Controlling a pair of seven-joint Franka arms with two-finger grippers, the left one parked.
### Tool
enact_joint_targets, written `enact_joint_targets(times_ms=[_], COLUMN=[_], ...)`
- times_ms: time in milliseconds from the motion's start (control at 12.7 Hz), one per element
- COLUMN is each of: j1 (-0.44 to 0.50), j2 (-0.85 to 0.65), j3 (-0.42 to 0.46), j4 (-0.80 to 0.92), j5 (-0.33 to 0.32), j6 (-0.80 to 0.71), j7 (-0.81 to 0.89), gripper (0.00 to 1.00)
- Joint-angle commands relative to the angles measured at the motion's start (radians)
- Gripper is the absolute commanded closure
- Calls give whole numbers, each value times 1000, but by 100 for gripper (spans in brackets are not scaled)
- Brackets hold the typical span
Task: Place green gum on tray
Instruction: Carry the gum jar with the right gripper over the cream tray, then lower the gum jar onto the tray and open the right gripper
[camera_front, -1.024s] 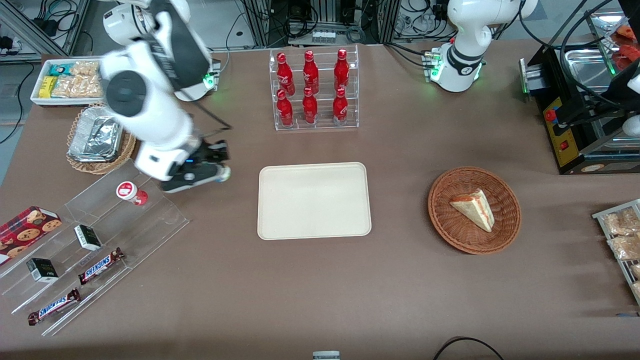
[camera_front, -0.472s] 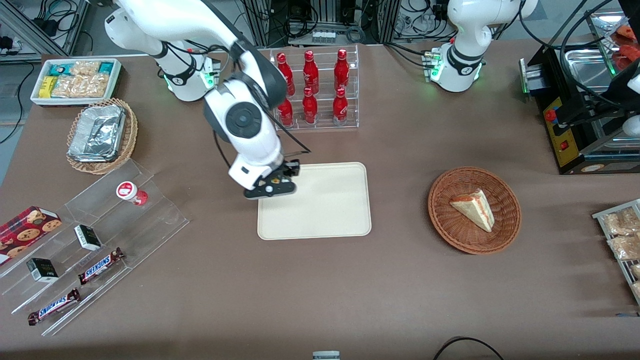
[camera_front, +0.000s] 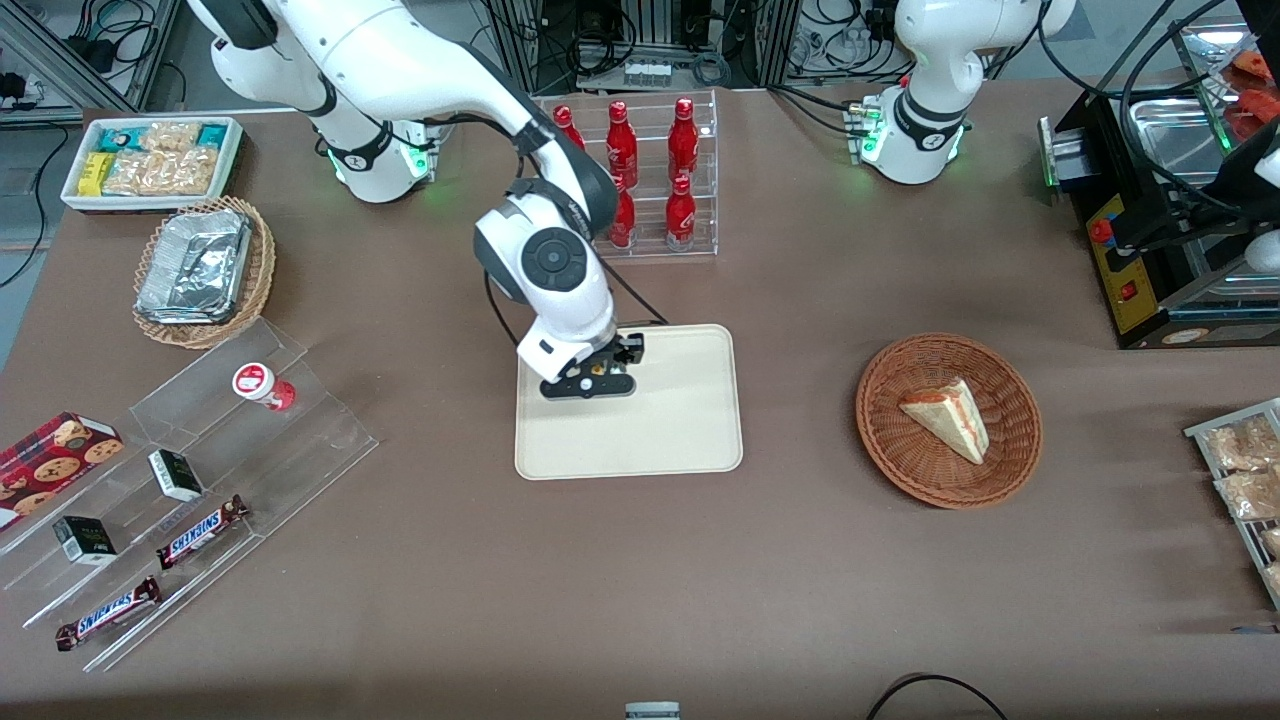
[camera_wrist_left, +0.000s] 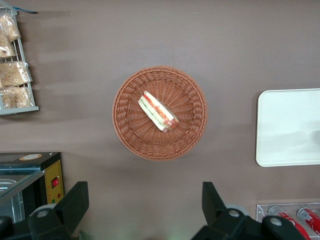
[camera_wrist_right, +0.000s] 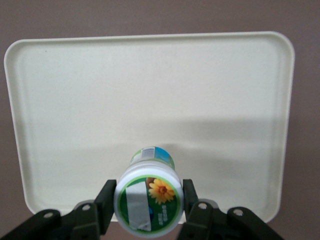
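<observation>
My claw (camera_wrist_right: 148, 204) grips the green gum (camera_wrist_right: 148, 200) by its sides, upright, above the tray (camera_wrist_right: 75, 100), off its surface.

The gripper (camera_wrist_right: 148, 212) hangs over the tray (camera_front: 680, 440), its jaws clamped on the green gum (camera_wrist_right: 148, 200). Under and around the canister the tray surface is bare, so there is free room straight down. The bottle rack (camera_front: 660, 180) stands near the tray, toward the worktop (camera_front: 640, 580) edge farthest from the front camera. The wicker basket (camera_front: 1000, 470) sits well apart toward the parked arm's end. The clear display stand (camera_front: 320, 440) sits toward the working arm's end. Open worktop runs along the edge nearest the front camera.
</observation>
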Motion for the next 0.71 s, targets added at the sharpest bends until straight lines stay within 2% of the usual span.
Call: enact_joint_targets(times_ms=[0, 315, 630], j1=[28, 51, 56], j2=[41, 78, 86], j3=[-11, -12, -14], j4=[4, -13, -18], j5=[11, 9, -12], j6=[64, 135, 144], j7=[30, 65, 75], gripper=[100, 100, 100])
